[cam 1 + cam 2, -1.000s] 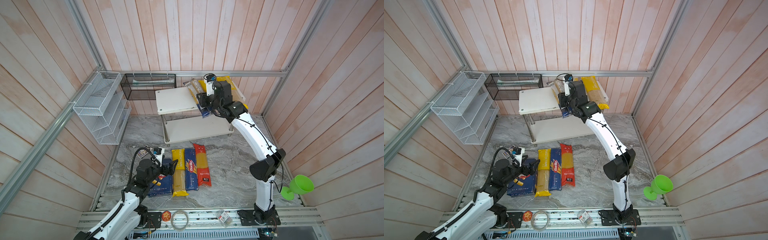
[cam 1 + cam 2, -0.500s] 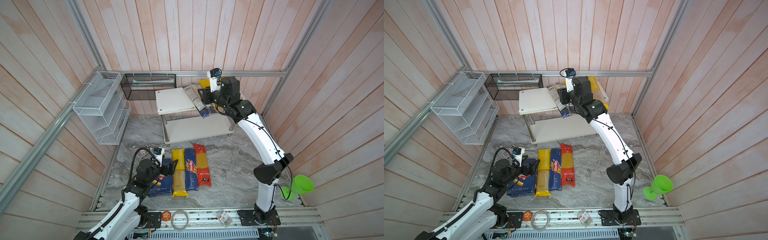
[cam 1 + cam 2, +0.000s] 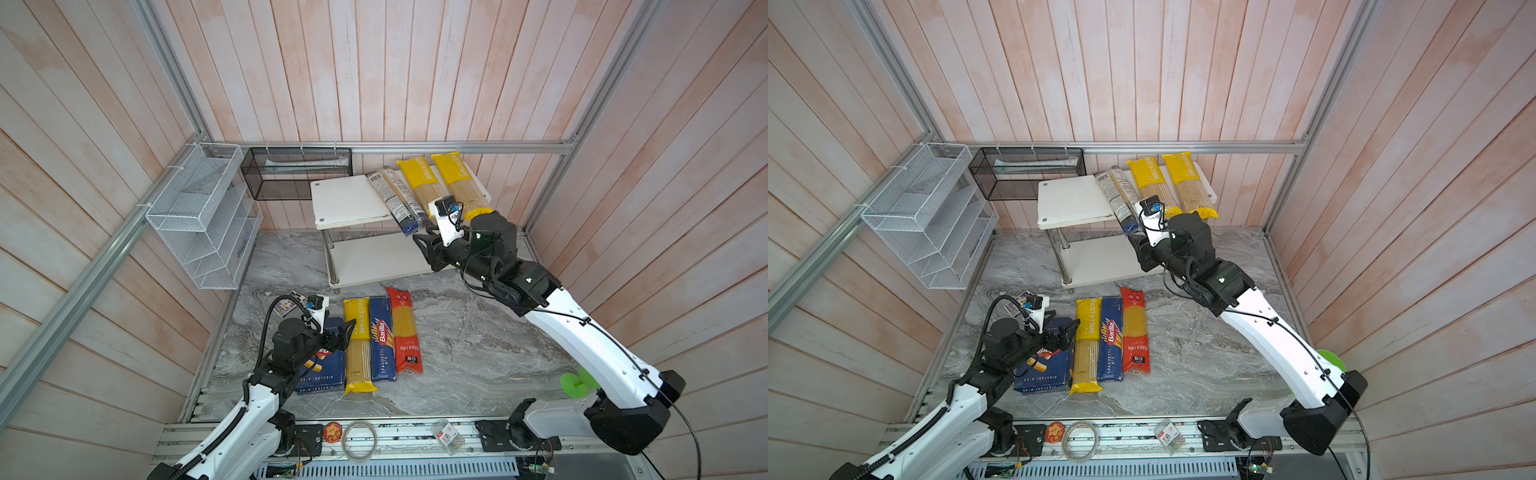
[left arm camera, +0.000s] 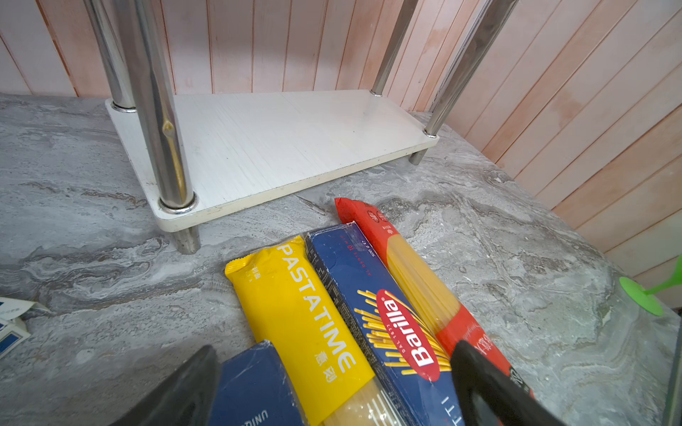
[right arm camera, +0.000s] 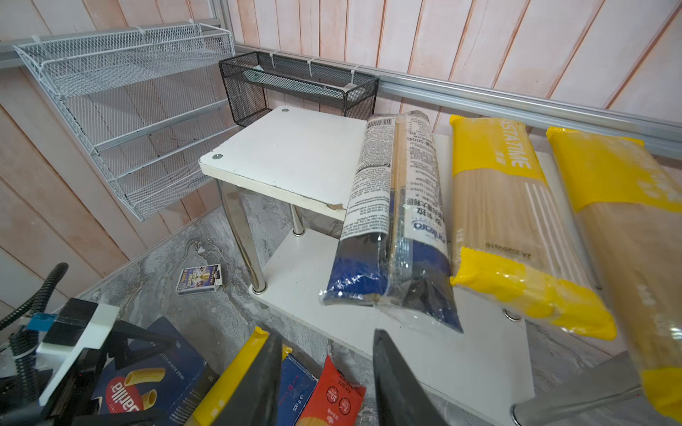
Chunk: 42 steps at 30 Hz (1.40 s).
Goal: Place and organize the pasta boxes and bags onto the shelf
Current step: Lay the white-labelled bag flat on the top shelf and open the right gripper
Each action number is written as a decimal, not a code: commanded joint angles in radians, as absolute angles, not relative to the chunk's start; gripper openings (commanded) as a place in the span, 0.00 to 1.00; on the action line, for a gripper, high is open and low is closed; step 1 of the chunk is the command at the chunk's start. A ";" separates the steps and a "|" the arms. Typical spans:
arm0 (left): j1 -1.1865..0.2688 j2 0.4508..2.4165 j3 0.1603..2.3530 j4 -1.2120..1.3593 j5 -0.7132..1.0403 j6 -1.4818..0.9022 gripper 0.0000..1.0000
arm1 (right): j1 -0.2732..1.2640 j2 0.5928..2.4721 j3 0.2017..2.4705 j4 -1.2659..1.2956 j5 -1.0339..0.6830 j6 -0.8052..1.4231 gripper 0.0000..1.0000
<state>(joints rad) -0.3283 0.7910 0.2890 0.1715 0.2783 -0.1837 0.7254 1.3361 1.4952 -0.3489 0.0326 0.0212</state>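
Now the right gripper (image 3: 420, 247) hangs empty, jaws apart, just below the dark blue bag (image 3: 395, 197) atop the shelf (image 3: 349, 199); floor packs (image 3: 381, 345) lie lower centre, lengthwise toward it, nearest the left gripper (image 3: 345, 332), jaws spread.

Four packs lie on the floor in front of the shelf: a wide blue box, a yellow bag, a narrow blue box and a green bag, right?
No, the last one is a red bag, not green; both top views show it beside the narrow blue box.
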 commanded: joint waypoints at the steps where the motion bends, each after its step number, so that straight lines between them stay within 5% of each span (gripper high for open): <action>1: -0.331 0.792 0.310 0.174 0.267 -0.171 1.00 | 0.726 1.322 1.424 -0.259 0.029 -0.002 0.40; 42: -0.331 0.790 0.310 0.172 0.265 -0.173 1.00 | 0.723 1.591 1.669 -0.269 -0.016 -0.072 0.40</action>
<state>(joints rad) -0.3283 0.7910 0.2890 0.1715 0.2783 -0.1837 0.7250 1.5703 1.6291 -0.2737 -0.0055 -0.0574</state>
